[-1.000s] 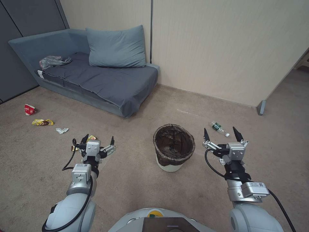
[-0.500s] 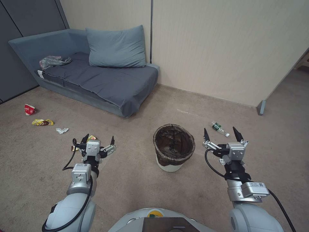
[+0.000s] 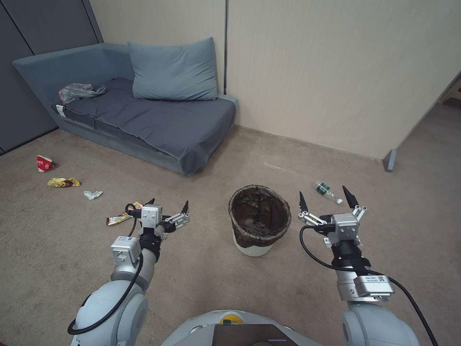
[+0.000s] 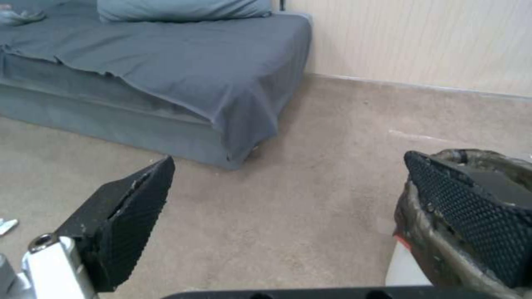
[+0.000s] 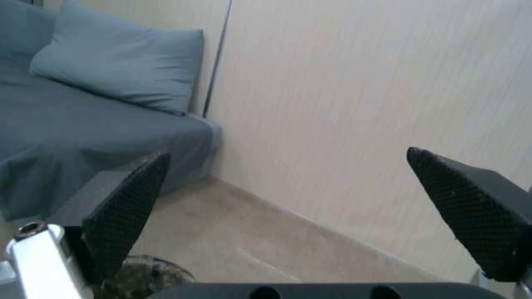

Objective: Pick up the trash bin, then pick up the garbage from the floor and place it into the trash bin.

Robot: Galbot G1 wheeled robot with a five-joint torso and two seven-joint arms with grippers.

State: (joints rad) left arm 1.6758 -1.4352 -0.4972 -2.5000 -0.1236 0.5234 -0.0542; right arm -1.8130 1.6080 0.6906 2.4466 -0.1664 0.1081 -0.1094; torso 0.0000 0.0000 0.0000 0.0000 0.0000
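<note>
Trash bin (image 3: 259, 221) stood upright on the carpet, centre-front of the robot, between the two arms; dark liner bag folded over rim; not yet picked up. Left pincer (image 3: 167, 207) hung just left of the bin, jaws spread wide, nothing held. In the left wrist view the bin rim (image 4: 443, 249) sat directly behind one fingertip, so the bin lay to that pincer's right and slightly ahead. Right pincer (image 3: 323, 201) hung just right of the bin, also spread wide, empty. Arms not equally near; the right looked clearly closer to the rim (judgement).

Garbage count on floor, head view:
- 1 crushed red-white cup (image 3: 44, 163), far left
- 2 yellow snack wrappers: one (image 3: 63, 182) near the cup, one (image 3: 119, 219) just beside the left pincer
- 1 white tissue (image 3: 92, 194)
- 1 green-label bottle (image 3: 327, 190), lying flat, long axis diagonal, just beyond the right pincer

Total 5 pcs, 1 bin.
</note>
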